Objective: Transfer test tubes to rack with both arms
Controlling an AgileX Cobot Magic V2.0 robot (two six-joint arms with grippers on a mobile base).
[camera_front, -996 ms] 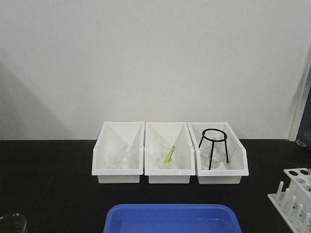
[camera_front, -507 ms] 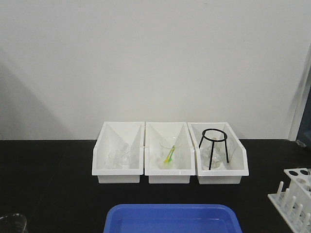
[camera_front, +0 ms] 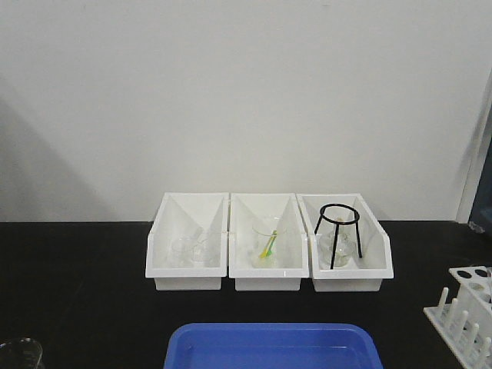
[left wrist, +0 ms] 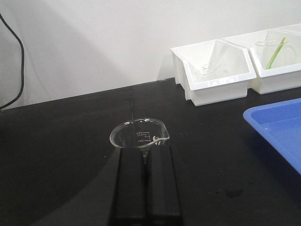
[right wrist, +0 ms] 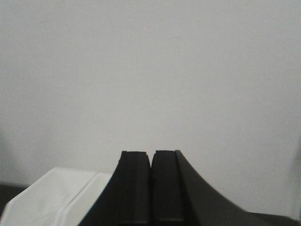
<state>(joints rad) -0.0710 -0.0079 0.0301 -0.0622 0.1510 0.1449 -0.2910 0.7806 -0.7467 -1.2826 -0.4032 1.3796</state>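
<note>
Matte black worktop [camera_front: 77, 292] against a plain white wall. At its rear edge stand three glossy white sloped bins [camera_front: 269, 240] side by side: clear glassware in the first, a green-yellow stick [camera_front: 267, 247] in the middle one, a black wire tripod ring [camera_front: 337, 231] in the third. A blue plastic tray [camera_front: 273, 346] lies at the front edge. The rack [camera_front: 465, 311] — white plastic, round holes, upright pegs — sits at the front right corner. No test tubes can be made out.

Only the left wrist view shows the left tool [left wrist: 146, 153], fingers pressed together just short of a clear graduated beaker [left wrist: 138, 134]. The right wrist view alone shows the right tool [right wrist: 151, 157] — fingers together, raised before the wall.
</note>
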